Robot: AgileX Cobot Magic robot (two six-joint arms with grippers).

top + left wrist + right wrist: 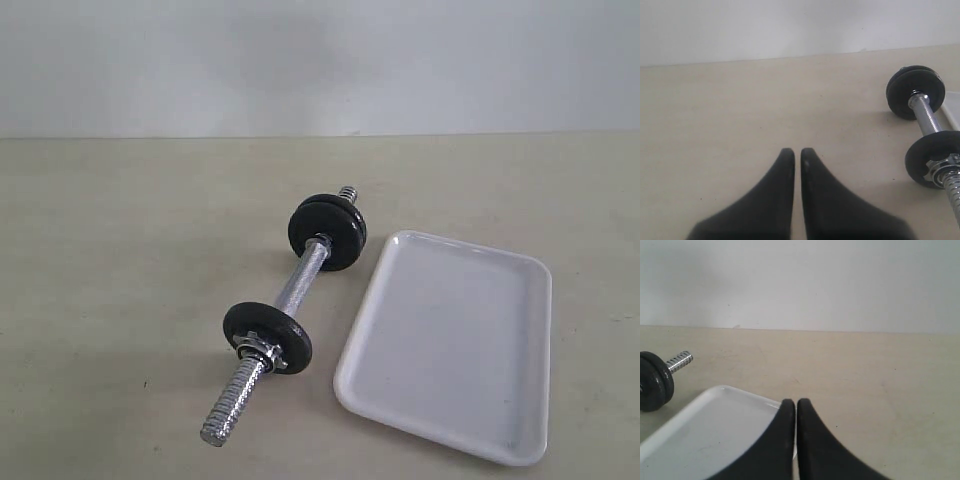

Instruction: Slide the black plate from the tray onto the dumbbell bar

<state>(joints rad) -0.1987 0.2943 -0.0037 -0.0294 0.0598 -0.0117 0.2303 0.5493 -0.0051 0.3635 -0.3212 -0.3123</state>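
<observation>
Left tool [797, 152] and right tool [792, 402] each show two smooth black tapering fingers [771, 205], seemingly matte.

Only dumbbell bar [300, 279] and tray [450, 345] seemingly obstruct the table [120, 300].

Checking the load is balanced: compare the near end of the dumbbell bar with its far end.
The near end carries one black disc; the far end carries a stacked pair. A chrome star nut sits outside the near disc; no nut shows outside the stacked pair. The near threaded stub juts out long, the far one short. Both ends hold matte-black round discs on one dumbbell bar.
</observation>
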